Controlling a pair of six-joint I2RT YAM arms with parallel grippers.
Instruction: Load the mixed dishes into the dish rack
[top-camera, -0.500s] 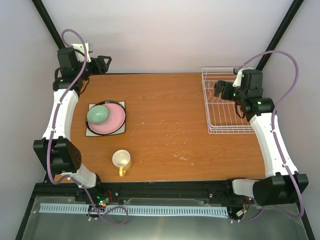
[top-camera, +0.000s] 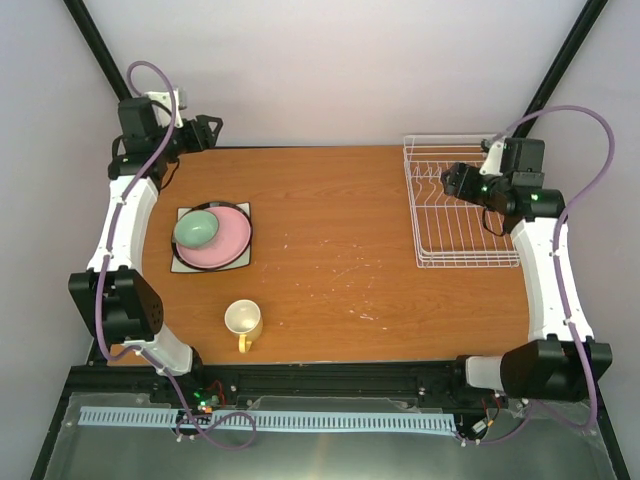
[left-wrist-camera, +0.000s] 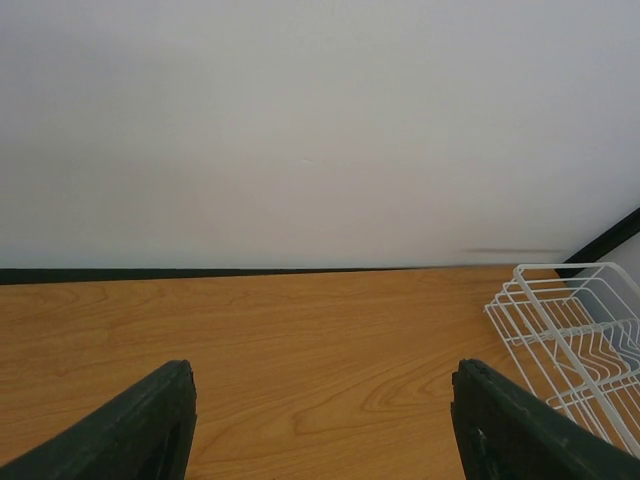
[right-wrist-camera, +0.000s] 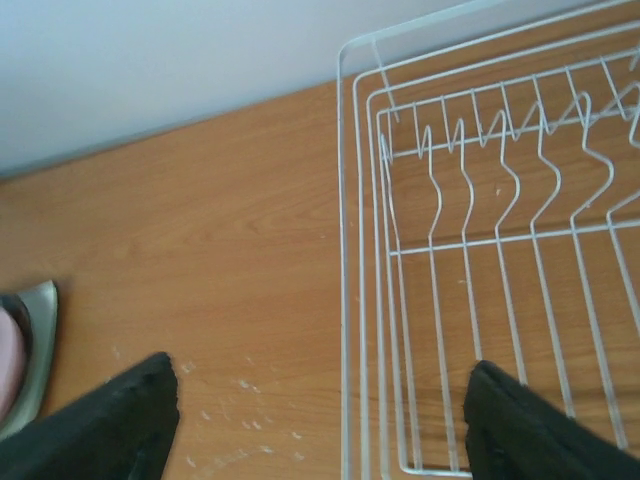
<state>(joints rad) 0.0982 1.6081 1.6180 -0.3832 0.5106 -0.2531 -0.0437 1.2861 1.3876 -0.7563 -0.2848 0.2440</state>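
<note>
- Fingers (right-wrist-camera: 110, 420) of the right gripper (right-wrist-camera: 320, 400) are spread, empty, over the white wire dish rack (top-camera: 462, 212).
- Left gripper (left-wrist-camera: 320, 410), far left of the rack, is spread too.
- Mint-green bowl (top-camera: 197, 229) on pink round plate (top-camera: 230, 242) and yellow mug (top-camera: 243, 320) sit far left of the rack.

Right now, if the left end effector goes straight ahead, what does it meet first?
Probably nothing near: ahead of the left end effector lies only table, then the back wall. The dish rack sits aside from that line; depth is unclear.
</note>
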